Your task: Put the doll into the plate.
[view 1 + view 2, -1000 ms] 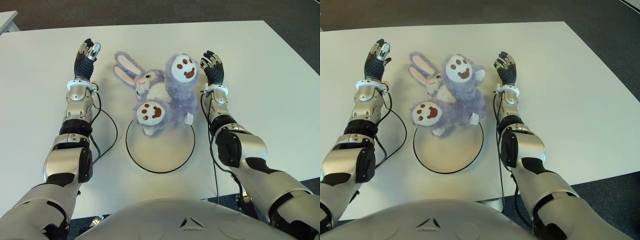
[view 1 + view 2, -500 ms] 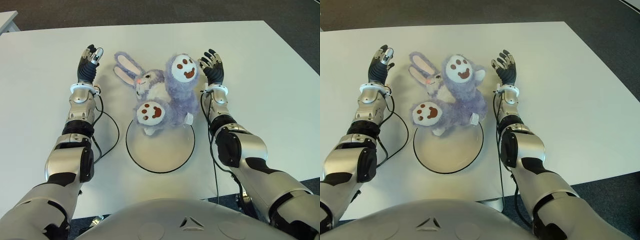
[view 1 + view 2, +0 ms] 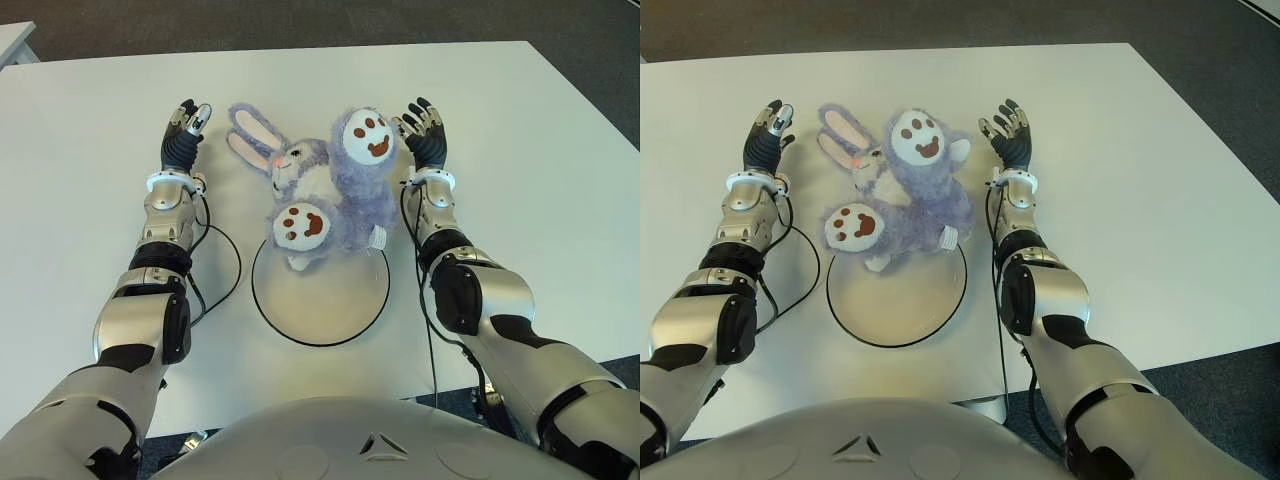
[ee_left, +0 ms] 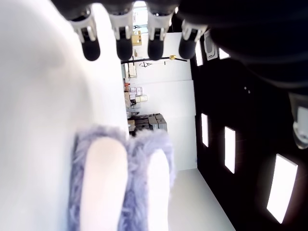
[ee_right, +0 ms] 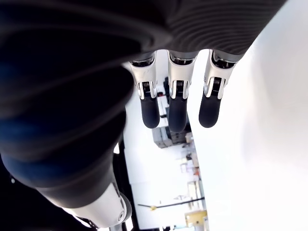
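Observation:
A fluffy purple rabbit doll (image 3: 335, 190) lies on the white table, its pink-lined ears (image 3: 246, 140) pointing to the far left and one white paw (image 3: 302, 225) overlapping the far rim of the plate (image 3: 320, 305). The plate is a white disc with a dark rim, just in front of the doll. My left hand (image 3: 183, 135) is open on the doll's left, a short gap from the ears; its wrist view shows the ears (image 4: 120, 183) close by. Just right of the doll's raised white paw (image 3: 368, 135), my right hand (image 3: 423, 130) is open too. Neither hand holds anything.
The white table (image 3: 540, 150) spreads wide on both sides, with dark carpet (image 3: 600, 40) beyond its far and right edges. Black cables (image 3: 225, 265) loop beside my left forearm, near the plate's left rim.
My left hand has moved nearer and rightward, toward the doll's ears. The right hand has barely shifted. The doll and plate have stayed where they were.

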Available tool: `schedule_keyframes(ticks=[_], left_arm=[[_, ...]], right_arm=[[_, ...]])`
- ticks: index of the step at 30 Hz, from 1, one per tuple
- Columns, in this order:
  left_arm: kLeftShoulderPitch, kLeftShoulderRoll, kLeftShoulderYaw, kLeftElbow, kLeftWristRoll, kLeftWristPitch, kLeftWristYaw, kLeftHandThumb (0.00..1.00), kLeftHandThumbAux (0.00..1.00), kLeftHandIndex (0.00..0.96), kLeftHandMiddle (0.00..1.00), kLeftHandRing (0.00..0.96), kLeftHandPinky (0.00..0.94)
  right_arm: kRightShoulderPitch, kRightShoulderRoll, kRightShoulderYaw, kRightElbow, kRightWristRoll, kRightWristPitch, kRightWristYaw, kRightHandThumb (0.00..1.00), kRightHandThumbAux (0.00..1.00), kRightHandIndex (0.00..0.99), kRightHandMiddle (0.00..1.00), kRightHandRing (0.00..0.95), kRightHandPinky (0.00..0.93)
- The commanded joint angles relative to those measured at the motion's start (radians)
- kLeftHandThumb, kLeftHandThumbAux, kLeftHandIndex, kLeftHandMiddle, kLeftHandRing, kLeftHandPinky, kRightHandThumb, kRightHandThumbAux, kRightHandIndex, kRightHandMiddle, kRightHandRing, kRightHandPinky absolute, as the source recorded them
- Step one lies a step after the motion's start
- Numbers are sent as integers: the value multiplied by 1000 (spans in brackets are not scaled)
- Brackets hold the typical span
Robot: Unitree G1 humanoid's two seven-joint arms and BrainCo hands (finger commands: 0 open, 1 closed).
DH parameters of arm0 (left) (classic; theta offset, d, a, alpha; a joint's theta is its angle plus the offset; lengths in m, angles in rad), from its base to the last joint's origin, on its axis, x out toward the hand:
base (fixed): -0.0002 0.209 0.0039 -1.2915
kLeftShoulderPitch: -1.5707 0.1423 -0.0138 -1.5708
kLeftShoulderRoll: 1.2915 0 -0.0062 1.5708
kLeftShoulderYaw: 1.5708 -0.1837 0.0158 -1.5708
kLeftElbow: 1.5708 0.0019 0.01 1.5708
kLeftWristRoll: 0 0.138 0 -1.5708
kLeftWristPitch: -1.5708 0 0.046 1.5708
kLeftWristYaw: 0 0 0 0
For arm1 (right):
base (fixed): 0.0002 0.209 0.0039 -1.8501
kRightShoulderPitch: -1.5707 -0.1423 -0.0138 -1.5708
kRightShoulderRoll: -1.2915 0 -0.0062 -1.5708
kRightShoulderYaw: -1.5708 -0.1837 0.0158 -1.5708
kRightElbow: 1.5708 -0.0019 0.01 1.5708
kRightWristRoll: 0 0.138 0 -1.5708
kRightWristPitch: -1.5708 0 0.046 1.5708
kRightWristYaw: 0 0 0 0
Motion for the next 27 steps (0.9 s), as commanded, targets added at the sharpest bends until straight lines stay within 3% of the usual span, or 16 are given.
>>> schedule_keyframes(ticks=[1, 21, 27], left_arm=[[-8, -12, 7, 25, -2, 0, 13, 0, 402, 0, 30, 3, 0], [-16, -24, 32, 71, -26, 8, 3, 0, 388, 0, 42, 5, 0], [-14, -29, 39, 77, -26, 10, 3, 0, 385, 0, 36, 2, 0]], right_arm=[[10, 9, 4, 1, 5, -6, 1, 293, 878, 123, 152, 155, 193], [6, 10, -6, -1, 23, 6, 6, 276, 857, 113, 130, 143, 195], [5, 8, -2, 0, 21, 12, -3, 192, 857, 93, 111, 127, 165]])
